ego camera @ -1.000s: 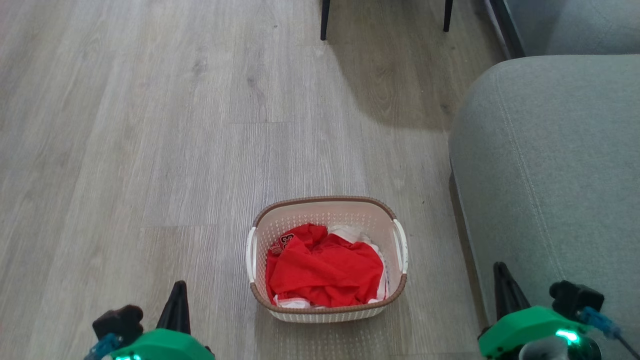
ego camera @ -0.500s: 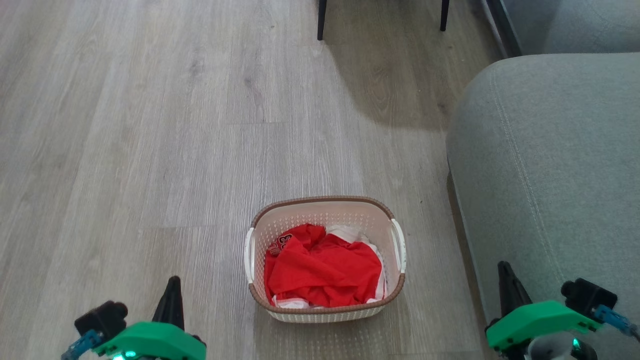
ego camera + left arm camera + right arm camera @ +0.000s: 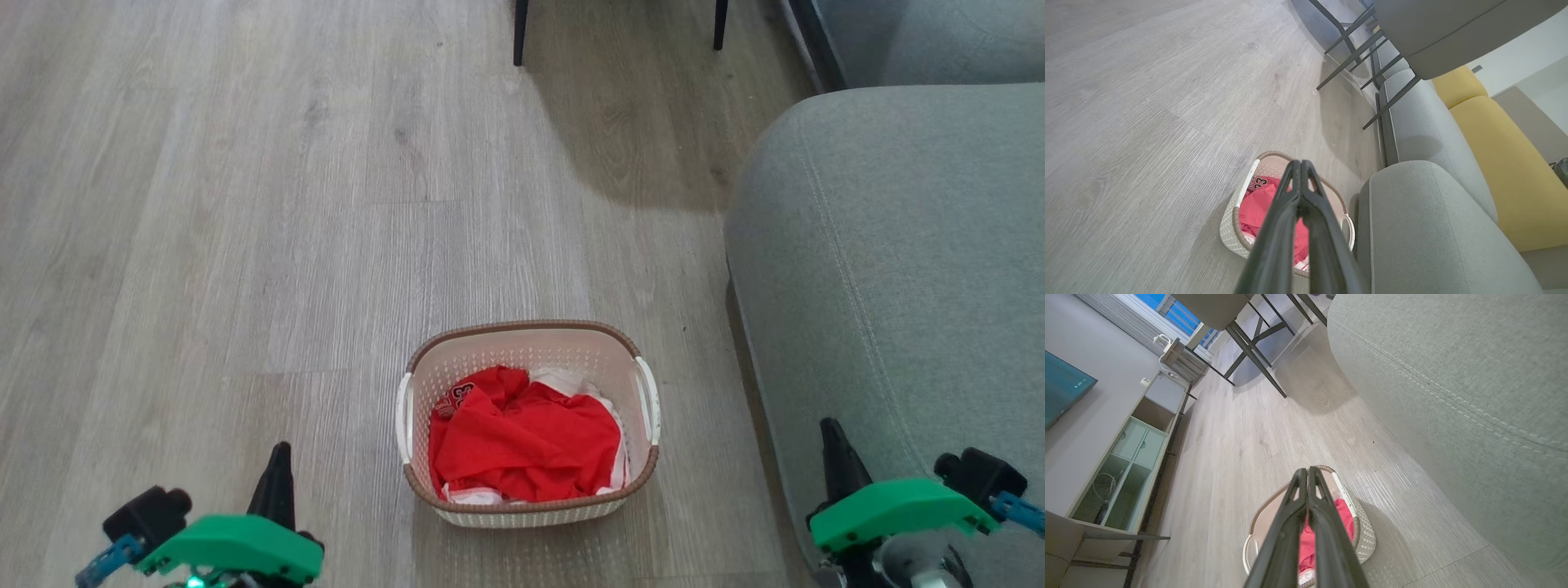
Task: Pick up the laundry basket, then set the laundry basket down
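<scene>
Down low and nearest, two grippers, left gripper [image 3: 279, 474] and right gripper [image 3: 834, 449], both pinched tight with nothing in them. Between them and a bit farther, on the wood floor [image 3: 245, 204] just beside the one gray sofa [image 3: 898, 245]: one laundry basket [image 3: 531, 355], small, cream, full of tiny holes, brown rim [image 3: 522, 325], two white handles [image 3: 403, 412], one red cloth [image 3: 522, 441] bunched inside. Farthest off, two thin black chair legs [image 3: 518, 33].

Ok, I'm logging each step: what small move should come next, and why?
Probably open both claws. The left claw and right claw are shut and hang apart from the basket, which sits on the floor between them. While shut, they could not take its white handles.
</scene>
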Tool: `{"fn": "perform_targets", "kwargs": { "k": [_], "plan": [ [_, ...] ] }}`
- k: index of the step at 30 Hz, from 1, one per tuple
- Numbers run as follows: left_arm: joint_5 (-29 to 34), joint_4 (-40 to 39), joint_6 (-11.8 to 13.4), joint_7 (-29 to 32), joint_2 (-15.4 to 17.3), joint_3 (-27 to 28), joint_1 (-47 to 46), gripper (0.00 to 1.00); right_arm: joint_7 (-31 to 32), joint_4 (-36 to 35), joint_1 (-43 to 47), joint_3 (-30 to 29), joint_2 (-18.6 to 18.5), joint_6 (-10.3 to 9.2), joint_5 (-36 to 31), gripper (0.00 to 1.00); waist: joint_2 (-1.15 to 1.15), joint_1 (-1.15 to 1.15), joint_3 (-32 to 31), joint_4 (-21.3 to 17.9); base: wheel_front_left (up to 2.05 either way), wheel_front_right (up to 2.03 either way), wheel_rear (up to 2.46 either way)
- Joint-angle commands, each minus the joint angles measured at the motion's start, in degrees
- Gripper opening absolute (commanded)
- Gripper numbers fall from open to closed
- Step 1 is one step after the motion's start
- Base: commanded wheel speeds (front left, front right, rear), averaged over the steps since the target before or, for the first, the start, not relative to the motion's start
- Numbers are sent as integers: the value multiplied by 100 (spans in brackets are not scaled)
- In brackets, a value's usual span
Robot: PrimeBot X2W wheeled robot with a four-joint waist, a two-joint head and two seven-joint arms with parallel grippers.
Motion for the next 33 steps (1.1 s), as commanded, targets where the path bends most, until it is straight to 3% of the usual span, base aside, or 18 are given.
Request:
{"fn": "perform_targets", "kwargs": {
  "k": [1,33],
  "plan": [
    [-156,-172,-44,23,53,178,-337,0,44,-189,-271,2,-127,6,162,0,0,0,0,-4,0,0,0],
    [-2254,-181,-285,568,61,565,-661,0,573,-202,-483,-288,-150,10,2208,0,0,0,-3,-104,0,0,0]
  ]
}}
